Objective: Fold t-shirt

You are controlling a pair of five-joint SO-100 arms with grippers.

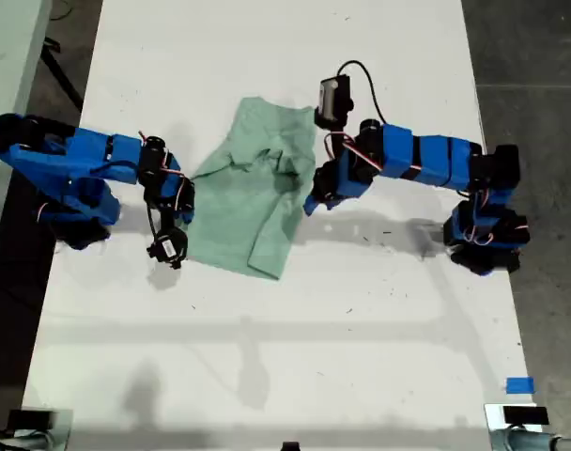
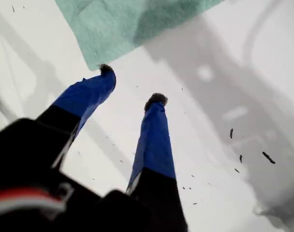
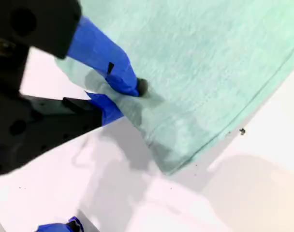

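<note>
The pale mint-green t-shirt (image 1: 253,202) lies crumpled and partly folded on the white table (image 1: 295,357), between the two blue arms. At the cloth's edge on the exterior view's left, my second gripper (image 1: 179,193) is shut on the t-shirt. The second wrist view shows that gripper (image 3: 125,99) with one fingertip (image 3: 137,87) on top of the t-shirt (image 3: 210,63) and the other under its edge. My first gripper (image 1: 311,202) sits just off the shirt's edge on the exterior view's right. The first wrist view shows my first gripper (image 2: 132,84) open over bare table, one fingertip (image 2: 106,70) close to a corner of the t-shirt (image 2: 127,24).
A blue tape mark (image 1: 518,385) sits near the table's front corner on the exterior view's right. Dark floor borders the table on both sides. Small dark specks (image 2: 268,157) dot the table surface near my first gripper.
</note>
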